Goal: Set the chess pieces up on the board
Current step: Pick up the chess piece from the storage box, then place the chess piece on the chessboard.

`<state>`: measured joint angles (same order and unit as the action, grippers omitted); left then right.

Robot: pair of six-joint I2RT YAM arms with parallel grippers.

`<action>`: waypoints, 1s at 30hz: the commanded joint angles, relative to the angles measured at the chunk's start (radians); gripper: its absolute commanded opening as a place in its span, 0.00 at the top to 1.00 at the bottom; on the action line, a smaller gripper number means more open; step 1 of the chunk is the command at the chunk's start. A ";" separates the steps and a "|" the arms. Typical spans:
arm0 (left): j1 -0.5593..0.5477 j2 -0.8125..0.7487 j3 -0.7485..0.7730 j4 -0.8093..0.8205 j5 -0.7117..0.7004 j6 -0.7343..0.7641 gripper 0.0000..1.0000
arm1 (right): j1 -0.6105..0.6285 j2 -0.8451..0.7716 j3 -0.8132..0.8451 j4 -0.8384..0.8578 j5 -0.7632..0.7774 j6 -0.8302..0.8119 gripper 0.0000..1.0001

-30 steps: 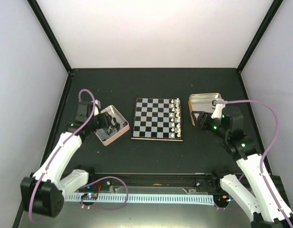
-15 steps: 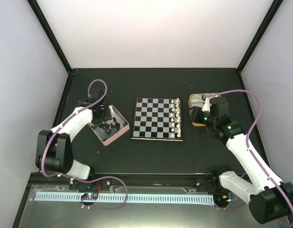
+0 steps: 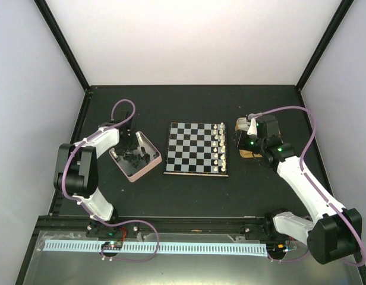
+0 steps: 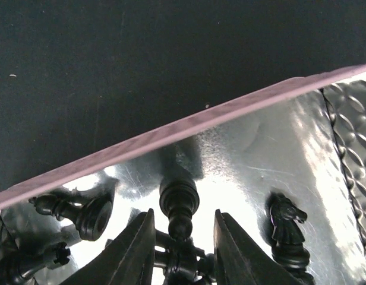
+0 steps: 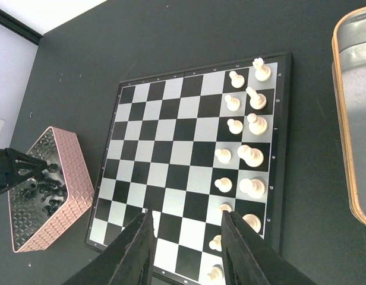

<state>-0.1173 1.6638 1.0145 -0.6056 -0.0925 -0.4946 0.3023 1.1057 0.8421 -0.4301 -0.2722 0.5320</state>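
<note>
Left gripper point(image 4: 184, 212): jaws partly open, straddling one black piece point(image 4: 179, 200) with no visible contact. The piece lies in the pink-rimmed tin point(image 4: 171, 133). Its long axis runs top to bottom in the left wrist frame, with the broad end toward the rim. Right gripper point(image 5: 186, 215): jaws apart and empty, over the board point(image 5: 171, 148) at lower centre.

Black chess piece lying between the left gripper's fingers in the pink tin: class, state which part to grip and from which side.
Grip the black piece at its thin stem, beside the wide round end. It lies lengthwise between the fingers of the left gripper in the pink tin, so likely come straight down and close across it.
</note>
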 commanded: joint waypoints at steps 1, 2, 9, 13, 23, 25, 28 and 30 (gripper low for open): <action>0.017 0.022 0.030 0.041 0.007 -0.005 0.72 | 0.000 0.010 0.044 0.031 -0.016 -0.009 0.68; 0.019 0.030 0.030 0.048 0.010 -0.001 0.74 | 0.000 0.011 0.046 0.032 -0.016 -0.009 0.68; 0.025 0.037 0.048 0.058 0.017 0.015 0.92 | 0.000 0.009 0.049 0.025 -0.015 -0.008 0.71; 0.016 -0.037 0.039 0.027 0.032 0.032 0.95 | 0.000 -0.004 0.045 0.023 -0.011 -0.003 0.73; -0.123 -0.206 0.063 -0.044 0.185 0.069 0.94 | 0.001 -0.058 0.014 0.022 0.000 0.020 0.75; -0.170 -0.188 0.090 -0.048 0.224 0.083 0.94 | 0.000 -0.073 0.002 0.023 0.014 0.025 0.75; -0.245 -0.125 0.149 -0.050 0.238 0.103 0.94 | 0.000 -0.081 -0.008 0.025 0.027 0.034 0.75; -0.288 -0.065 0.204 -0.061 0.231 0.119 0.93 | 0.000 -0.079 -0.011 0.029 0.028 0.037 0.75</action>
<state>-0.3325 1.5085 1.1126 -0.6418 0.0925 -0.4225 0.3023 1.0367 0.8482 -0.4240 -0.2665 0.5533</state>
